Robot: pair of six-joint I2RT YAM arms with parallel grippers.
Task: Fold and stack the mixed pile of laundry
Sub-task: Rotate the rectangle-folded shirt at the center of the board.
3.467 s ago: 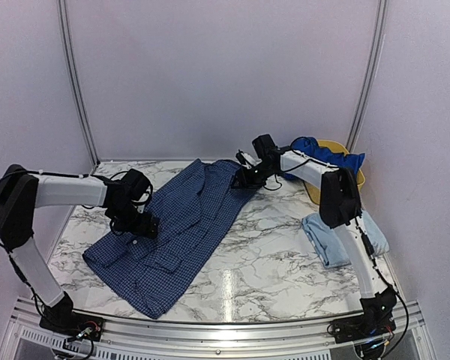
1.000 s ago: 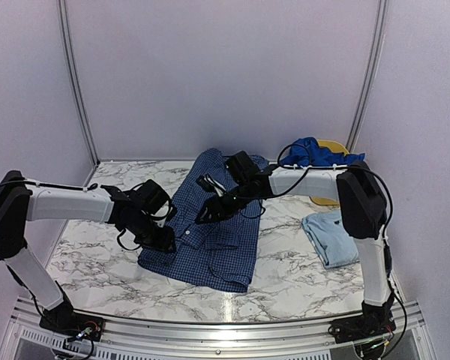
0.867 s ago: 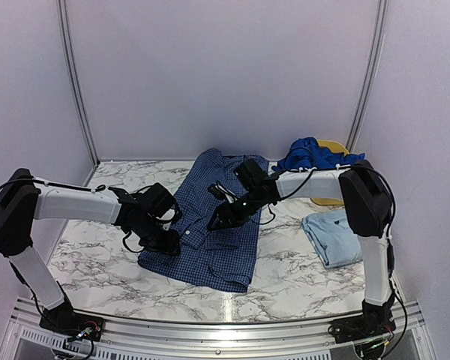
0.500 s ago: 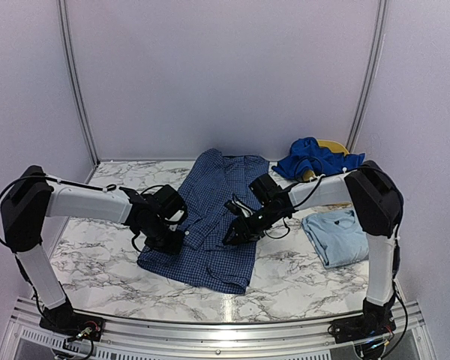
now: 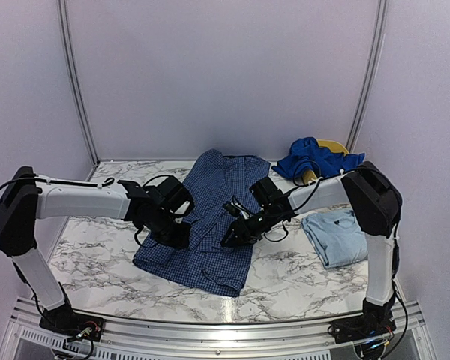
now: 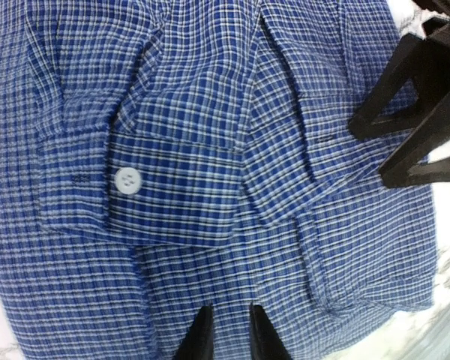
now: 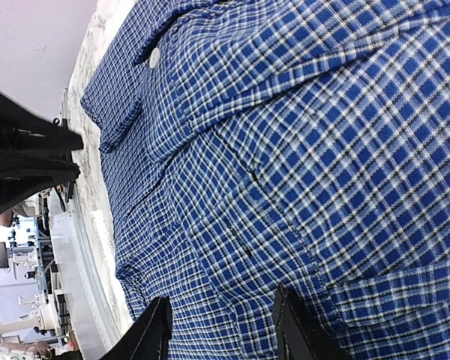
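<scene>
Worrying that the nearly-pinched left gripper [image 6: 230,334] or half-open right gripper [image 7: 221,330] is going to snag the cuff [image 6: 165,187] while lifting, dragging the check shirt [image 5: 210,225] fold open.

Yellow basket [image 5: 334,144] mostly behind royal-blue piece [image 5: 309,157]; left fingers [image 6: 201,341] partly below frame edge

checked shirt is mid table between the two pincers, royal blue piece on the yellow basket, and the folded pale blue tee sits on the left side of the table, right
No: the pale blue tee lies on the right side of the table, by the right arm, as the top external view shows. The rest is right.
</scene>
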